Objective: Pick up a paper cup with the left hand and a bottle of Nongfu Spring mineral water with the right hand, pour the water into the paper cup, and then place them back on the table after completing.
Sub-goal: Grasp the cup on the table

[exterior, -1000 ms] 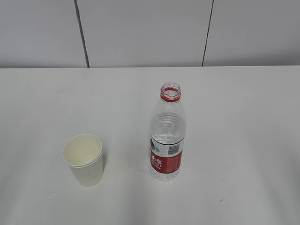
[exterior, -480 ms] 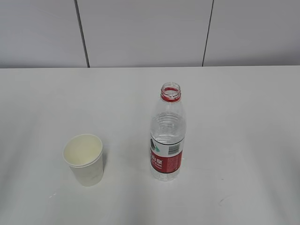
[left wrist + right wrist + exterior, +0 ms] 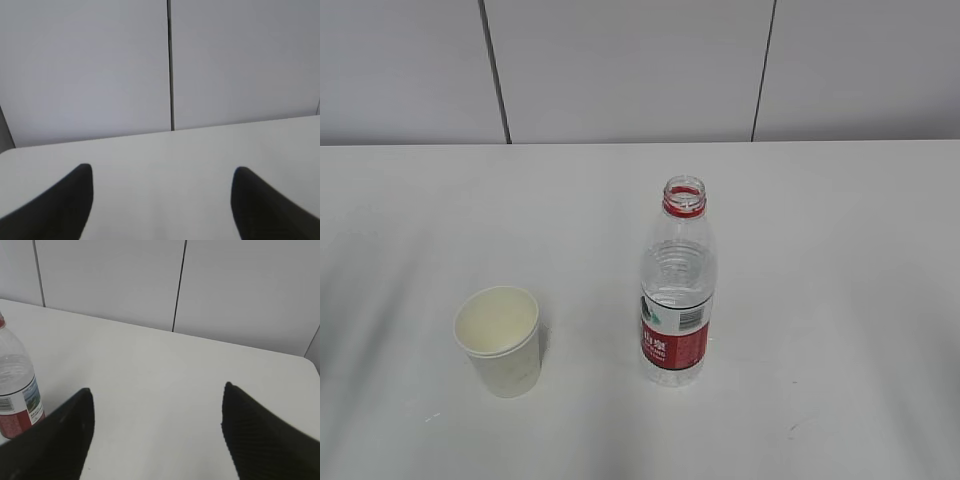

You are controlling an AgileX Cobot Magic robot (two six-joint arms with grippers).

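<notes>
A white paper cup (image 3: 500,340) stands upright and empty on the white table (image 3: 840,260), left of centre. An uncapped clear bottle (image 3: 677,285) with a red label and red neck ring stands upright to its right, holding clear water (image 3: 677,282). Neither arm shows in the exterior view. In the left wrist view my left gripper (image 3: 162,172) is open over bare table, with no cup in sight. In the right wrist view my right gripper (image 3: 157,392) is open, and the bottle (image 3: 17,390) stands at the left edge, left of the left finger (image 3: 65,435).
A grey panelled wall (image 3: 640,70) with dark vertical seams runs behind the table's far edge. A few faint scuff marks (image 3: 800,425) lie on the tabletop near the front.
</notes>
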